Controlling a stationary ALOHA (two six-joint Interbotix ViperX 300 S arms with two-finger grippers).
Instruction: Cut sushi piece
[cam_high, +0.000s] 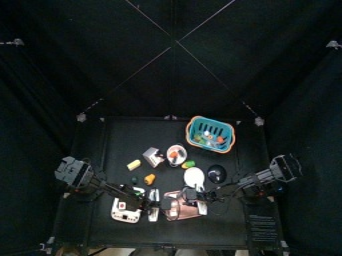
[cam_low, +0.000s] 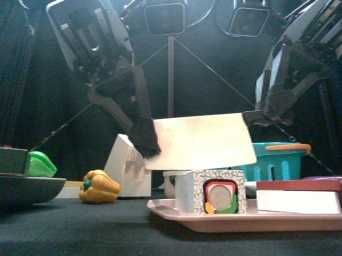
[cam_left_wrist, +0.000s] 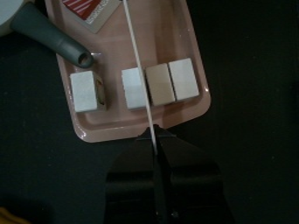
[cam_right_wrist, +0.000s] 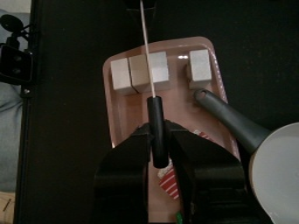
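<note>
A pink tray (cam_left_wrist: 176, 118) holds a row of white sushi pieces (cam_left_wrist: 86, 88). A knife with a black handle and a long thin blade (cam_right_wrist: 145, 48) lies edge-on over the row, and the blade is held above the pieces (cam_right_wrist: 156, 72). My right gripper (cam_right_wrist: 156, 140) is shut on the handle. In the left wrist view the thin blade (cam_left_wrist: 139, 74) comes out from between my left gripper's (cam_left_wrist: 155, 144) jaws, which are shut on it. In the front view the white blade (cam_low: 201, 140) hangs broadside over a sushi piece (cam_low: 214, 193) on the tray (cam_low: 181, 212).
A grey-handled white utensil (cam_right_wrist: 230, 120) lies with its handle end on the tray beside the outer piece. A red-striped pack (cam_left_wrist: 100, 7) sits on the tray's other half. A teal basket (cam_high: 210, 132) stands at the back right. A yellow pepper (cam_low: 98, 186) and a dark bowl (cam_low: 16, 190) are at the front left.
</note>
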